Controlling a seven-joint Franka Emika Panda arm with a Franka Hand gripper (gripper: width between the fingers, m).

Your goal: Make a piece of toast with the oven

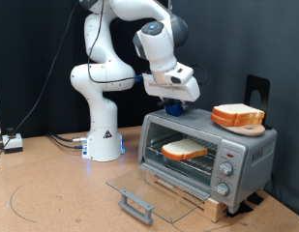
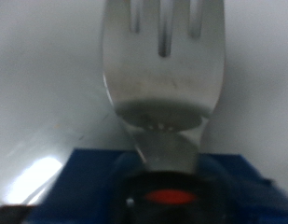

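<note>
A squarish slice of bread with an orange-brown crust and pale cream face (image 1: 185, 150) is seen lying on the wire rack inside the boxy silver countertop toaster oven (image 1: 248, 155), whose glass door (image 1: 149, 190) is dropped open and lies flat toward 7 o'clock of the oven in the exterior view. The two-finger gripper (image 1: 172, 108) is held just above the oven's top, near its 10 o'clock corner; a dark, blue-edged thing is seen below the hand, but whether the fingers are apart or together cannot be told. A second stack of bread on a wooden board (image 1: 238, 118) is rested on the oven's roof at 3 o'clock of the gripper. It is judged that the open door could be struck by a low sweep of the arm, and that the board could be nudged off the roof. Only the wrist view shows a silver metal fork (image 2: 162, 70), seen close against the oven's pale roof; only the exterior view shows the slice, door and knobs (image 1: 226, 170).
</note>
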